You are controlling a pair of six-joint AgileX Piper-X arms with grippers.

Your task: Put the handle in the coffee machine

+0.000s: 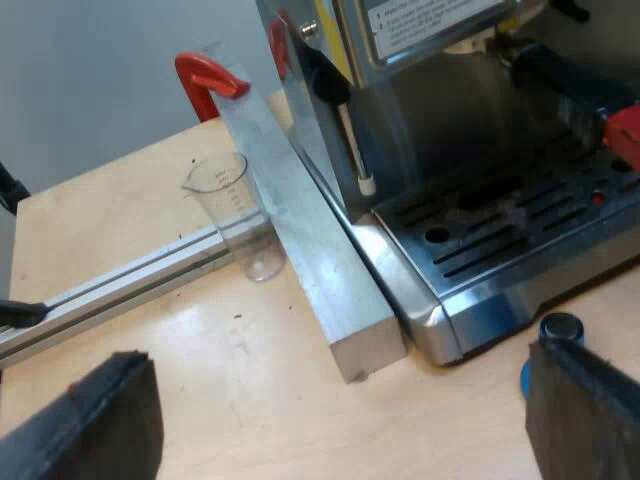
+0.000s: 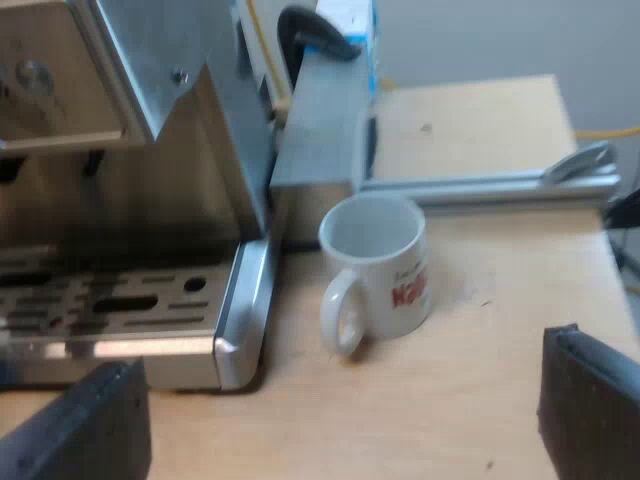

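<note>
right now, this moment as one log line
holder: in espresso machine front, red end out | left fingers: open, empty | right fingers: open, near mug | tamper: on table

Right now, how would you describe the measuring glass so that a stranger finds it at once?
Start at the espresso machine; a thick metal bar lies along its side. The measuring glass stands upright on the table beside that bar. Alone there it is clear, with printed marks.

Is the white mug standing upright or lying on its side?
Upright: the mug stands on the table beside the espresso machine, its open mouth facing up.
</note>
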